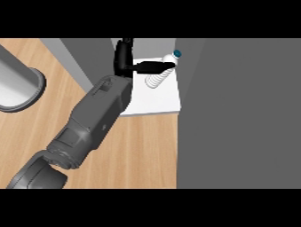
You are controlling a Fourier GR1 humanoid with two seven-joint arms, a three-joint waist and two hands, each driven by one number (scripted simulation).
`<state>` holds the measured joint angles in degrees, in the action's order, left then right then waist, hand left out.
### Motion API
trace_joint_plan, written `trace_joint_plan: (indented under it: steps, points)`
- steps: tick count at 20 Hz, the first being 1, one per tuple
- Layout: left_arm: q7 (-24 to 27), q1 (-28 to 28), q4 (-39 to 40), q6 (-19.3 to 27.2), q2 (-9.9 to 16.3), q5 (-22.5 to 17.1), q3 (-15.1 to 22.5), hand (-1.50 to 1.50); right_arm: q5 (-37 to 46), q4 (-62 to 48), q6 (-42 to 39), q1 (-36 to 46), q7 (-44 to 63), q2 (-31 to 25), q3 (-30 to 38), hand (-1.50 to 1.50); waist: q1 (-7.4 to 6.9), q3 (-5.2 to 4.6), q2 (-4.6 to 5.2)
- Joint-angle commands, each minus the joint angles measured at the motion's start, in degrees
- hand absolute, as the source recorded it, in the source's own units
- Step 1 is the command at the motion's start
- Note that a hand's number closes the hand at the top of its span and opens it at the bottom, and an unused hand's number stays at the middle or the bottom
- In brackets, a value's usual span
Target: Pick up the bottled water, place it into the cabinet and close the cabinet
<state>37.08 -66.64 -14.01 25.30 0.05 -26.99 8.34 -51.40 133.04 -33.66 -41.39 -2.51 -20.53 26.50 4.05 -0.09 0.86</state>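
Left hand (pixel 134 62) is reaching into the cabinet (pixel 244 111), thumb and fingers open beside the bottle (pixel 160 76). Bottle's tilted over the white shelf (pixel 154 101), cap pointing toward the back. Big grey cylinder (pixel 12 84) sits off to the left on the wood counter (pixel 146 150).

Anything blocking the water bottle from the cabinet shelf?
Nothing visible. The clear ribbed water bottle with the blue cap is already over the white cabinet shelf, with the black left hand open beside it.
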Motion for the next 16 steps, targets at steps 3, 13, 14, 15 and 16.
trace_joint_plan:
  steps: [3,13,14,15,16]
  points:
    - [0.8,3.3,-5.6,0.3,0.0,-3.7,4.2,-1.50,1.2,4.7,4.2,1.9,4.4,0.4,-0.7,-1.50,-1.13,0.03,-0.51]
    - [-2.7,19.3,-26.3,2.2,0.0,-10.9,17.2,-1.50,0.5,10.7,3.7,-4.1,4.2,4.2,0.9,-1.50,-2.67,0.00,-1.65]
    - [-4.2,17.8,-27.1,1.8,0.0,-9.7,15.9,-1.50,-1.1,10.4,5.2,-2.3,5.3,2.1,2.3,-1.50,-3.60,0.01,-1.41]
    - [-2.9,21.7,-29.5,1.8,0.0,-11.5,18.8,-1.50,0.6,6.6,3.2,0.0,4.2,1.7,2.2,-1.50,-3.28,0.03,-1.23]
    - [-0.2,26.7,-30.8,0.2,0.0,-11.1,20.7,-1.50,-0.7,6.9,3.3,-1.4,4.3,1.9,2.9,-1.50,-3.31,0.01,-1.29]
